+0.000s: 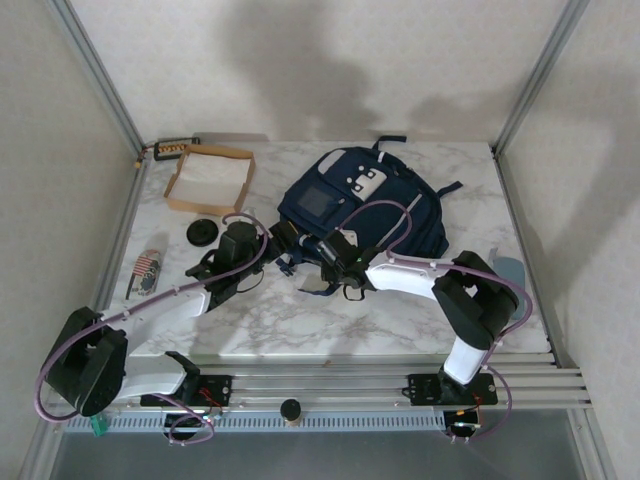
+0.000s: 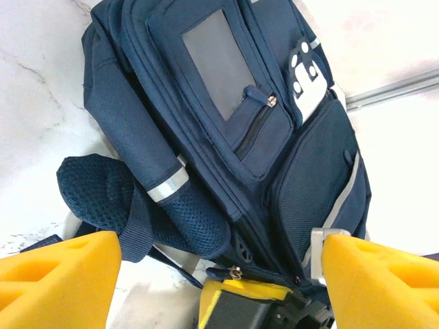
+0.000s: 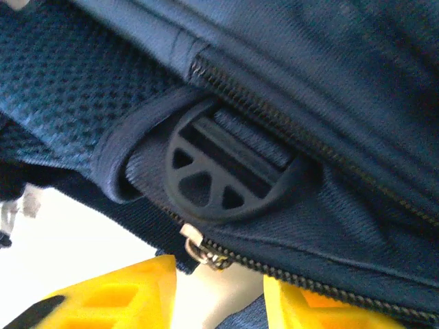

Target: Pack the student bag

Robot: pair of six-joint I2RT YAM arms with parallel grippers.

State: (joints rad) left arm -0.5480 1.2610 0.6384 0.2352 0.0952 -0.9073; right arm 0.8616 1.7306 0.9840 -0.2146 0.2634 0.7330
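**Both pincers at the near end of the student bag**

The student bag (image 1: 360, 205) lies flat on the marble counter (image 1: 400, 320), right of centre and toward the back, its front side up. A shallow cardboard box (image 1: 210, 178) sits well apart from it at the rear left, with a black disc (image 1: 204, 232) just in front of that box.

My left pincer (image 2: 221, 241) is spread wide. Its yellow fingers (image 2: 62, 274) stand at either side of my wrist view and hold nothing. Ahead of them I see the bag's window pocket (image 2: 219, 65) and a padded shoulder strap (image 2: 168, 186) with a grey band, folded beside the bag's body.

My right pincer (image 3: 219, 274) is pressed close against the bag's near edge. Its yellow fingers (image 3: 130, 295) stand partly apart, with a gap between them. A metal zip pull (image 3: 197, 251) hangs just above that gap, next to the left finger. I cannot tell whether either finger touches it. Above the pull, a round black buckle (image 3: 230, 175) sits tucked in the blue fabric, between two lines of zip.
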